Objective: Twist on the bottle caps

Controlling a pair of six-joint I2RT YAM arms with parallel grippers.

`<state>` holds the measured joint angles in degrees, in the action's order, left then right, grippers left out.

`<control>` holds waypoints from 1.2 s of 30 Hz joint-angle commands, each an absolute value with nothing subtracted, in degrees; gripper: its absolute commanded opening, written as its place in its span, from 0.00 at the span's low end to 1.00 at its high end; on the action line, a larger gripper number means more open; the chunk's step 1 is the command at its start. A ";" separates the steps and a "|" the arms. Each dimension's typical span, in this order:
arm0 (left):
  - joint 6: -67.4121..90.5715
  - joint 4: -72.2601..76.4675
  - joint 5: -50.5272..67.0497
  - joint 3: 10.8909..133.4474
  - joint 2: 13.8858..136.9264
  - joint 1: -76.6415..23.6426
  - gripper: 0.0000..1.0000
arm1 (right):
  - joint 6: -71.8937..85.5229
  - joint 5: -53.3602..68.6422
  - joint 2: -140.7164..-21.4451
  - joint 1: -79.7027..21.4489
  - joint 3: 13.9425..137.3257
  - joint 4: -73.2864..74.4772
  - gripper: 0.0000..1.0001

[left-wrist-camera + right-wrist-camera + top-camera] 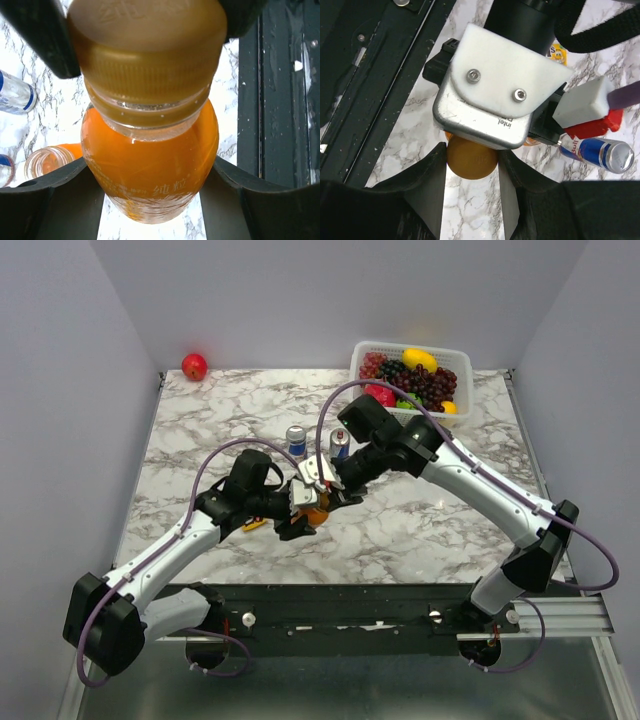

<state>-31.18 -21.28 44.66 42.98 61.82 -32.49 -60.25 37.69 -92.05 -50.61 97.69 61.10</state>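
Nearest the arm bases, the left gripper (150,202) is clamped on the body of a stubby bottle (150,150) of orange liquid, holding it over the middle of the marble table (430,525). The right gripper (472,164) meets it head-on, its fingers pinched on either side of the orange-gold cap (147,60), which sits on the bottle's neck. The cap looks square to the neck and close to the ring below it, though from so close I cannot tell how far the thread has caught.

The main risk is at that joint. If the two wrists are not on one axis, turning would cross-thread the cap or pry it askew. If the left fingers hold the smooth, rounded body too lightly, the bottle would spin with the cap instead of tightening. If the right fingers slip on the ribbed rim, the cap would end up loose and could leak.

Just beyond, an open clear jar (47,161) and two drink cans (296,441) sit near the wrists, and a wide elbow swing could knock them over. The fruit basket (462,362) at the far edge is well apart from all this.
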 commanded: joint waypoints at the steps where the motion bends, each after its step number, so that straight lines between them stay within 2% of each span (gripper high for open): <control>1: -23.65 -5.13 44.40 42.54 57.48 -32.96 0.00 | -48.80 33.67 -95.62 -50.80 98.44 57.93 0.42; 12: -19.86 1.50 33.14 39.99 54.14 -32.96 0.00 | -14.45 25.49 -98.25 -50.36 96.50 52.47 0.42; 20: -13.99 2.02 29.27 37.10 53.44 -32.96 0.00 | -2.12 20.82 -100.37 -50.19 98.35 52.38 0.37; 26: -12.92 1.06 30.67 36.39 53.35 -32.96 0.00 | -4.30 22.14 -99.75 -50.10 98.43 51.15 0.40; 36: -20.13 -1.41 38.49 36.74 53.61 -32.96 0.00 | -23.19 25.66 -103.53 -50.27 105.99 55.63 0.46</control>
<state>-16.64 -8.86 30.22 34.57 55.48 -32.16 -14.04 26.13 -99.74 -49.15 103.94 53.47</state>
